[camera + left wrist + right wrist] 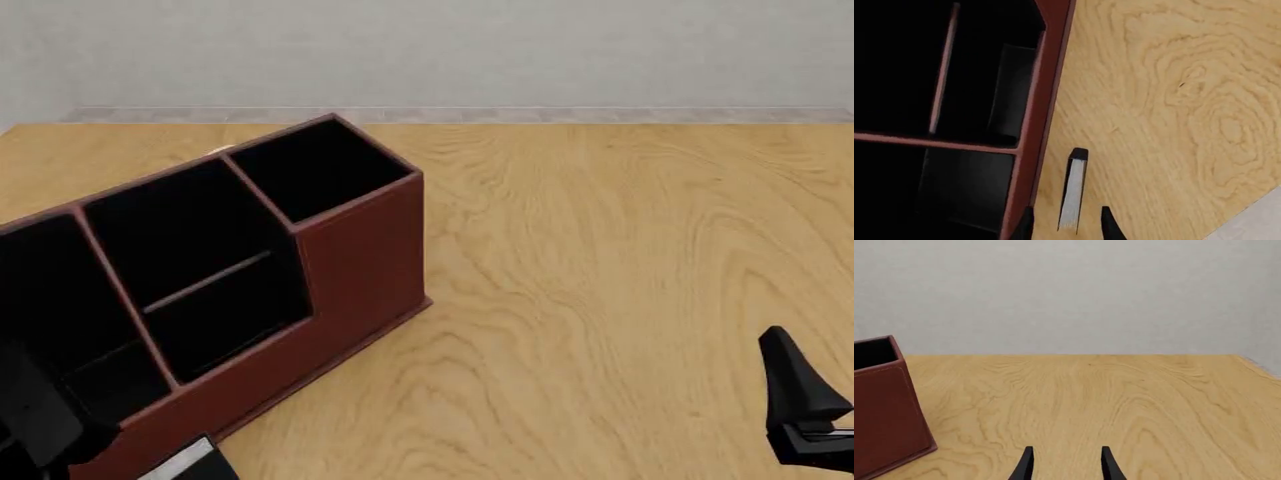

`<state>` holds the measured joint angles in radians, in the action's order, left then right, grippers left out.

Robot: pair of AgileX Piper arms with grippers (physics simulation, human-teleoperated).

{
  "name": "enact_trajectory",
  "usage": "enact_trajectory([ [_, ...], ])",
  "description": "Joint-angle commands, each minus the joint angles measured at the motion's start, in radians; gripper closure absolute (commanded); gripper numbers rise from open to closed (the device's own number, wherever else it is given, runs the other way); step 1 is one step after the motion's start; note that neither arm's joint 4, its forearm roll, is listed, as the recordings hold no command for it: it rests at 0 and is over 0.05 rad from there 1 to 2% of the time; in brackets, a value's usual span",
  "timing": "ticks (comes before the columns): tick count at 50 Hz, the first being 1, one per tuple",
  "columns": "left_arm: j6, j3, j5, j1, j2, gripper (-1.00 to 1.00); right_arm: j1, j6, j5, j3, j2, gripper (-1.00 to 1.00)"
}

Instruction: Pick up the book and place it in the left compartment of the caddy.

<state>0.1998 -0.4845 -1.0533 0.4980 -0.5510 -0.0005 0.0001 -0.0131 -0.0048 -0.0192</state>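
Note:
The dark red-brown caddy (354, 265) stands slantwise at the table's left, its small square section farthest away. Its wide left compartment (54, 310) is at the near end. The book (1073, 192) shows edge-on as white pages with a black cover, on the table just outside the caddy's wall (1031, 165). It sits below and ahead of my left gripper (1067, 226), which is open and touches neither side of it. A corner of the book (187, 462) peeks in at the bottom edge of the front view. My right gripper (1067, 467) is open and holds nothing.
The wood table (614, 250) stretches to the right of the caddy, up to a pale wall behind it. The right arm (801, 405) hovers near the front right corner. The caddy's middle section (200, 260) has a shelf bar across it.

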Motion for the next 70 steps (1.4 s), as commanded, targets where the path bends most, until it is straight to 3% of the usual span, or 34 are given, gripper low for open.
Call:
enact_trajectory([
  [1,-0.033,0.045,0.059,0.05,-0.048,-1.0,0.0,0.0,-0.001,0.003,0.002,-1.0],
  [20,-0.099,0.112,0.173,0.119,-0.135,-1.0,0.0,0.0,-0.001,0.003,0.003,-1.0],
  [40,-0.075,0.142,0.2,0.078,-0.128,-1.0,0.0,0.0,-0.001,0.003,0.003,-1.0],
  [70,-0.132,0.214,0.342,0.106,-0.229,-1.0,0.0,0.0,-0.001,0.003,0.003,-1.0],
])
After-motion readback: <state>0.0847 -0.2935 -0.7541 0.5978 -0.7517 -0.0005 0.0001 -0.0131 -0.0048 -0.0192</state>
